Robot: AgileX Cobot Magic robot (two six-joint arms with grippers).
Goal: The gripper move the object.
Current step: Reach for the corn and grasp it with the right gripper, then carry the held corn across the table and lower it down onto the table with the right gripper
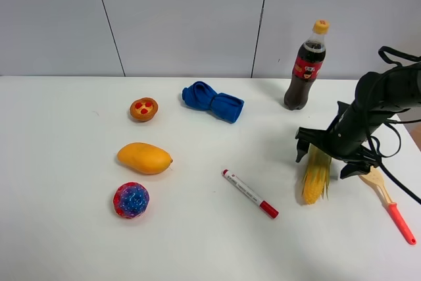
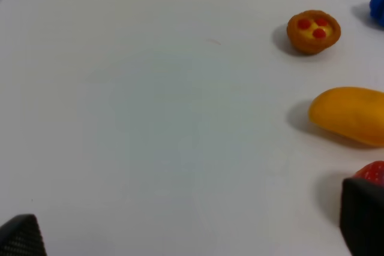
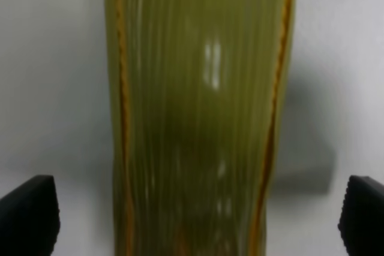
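Observation:
The ear of corn (image 1: 316,177) lies on the white table at the right, yellow kernel end toward the front, husk end under my right gripper (image 1: 327,160). That gripper is open, with one black jaw on each side of the husk end and apart from it. In the right wrist view the green-yellow husk (image 3: 198,106) fills the middle between the two fingertips (image 3: 27,214). My left gripper (image 2: 192,235) is open and empty over bare table at the left; it does not show in the exterior high view.
A red-capped marker (image 1: 250,193) lies left of the corn. An orange spatula (image 1: 389,205) lies to its right. A cola bottle (image 1: 306,65) stands behind. A blue cloth (image 1: 212,101), tart (image 1: 143,108), mango (image 1: 145,158) and coloured ball (image 1: 131,200) sit further left.

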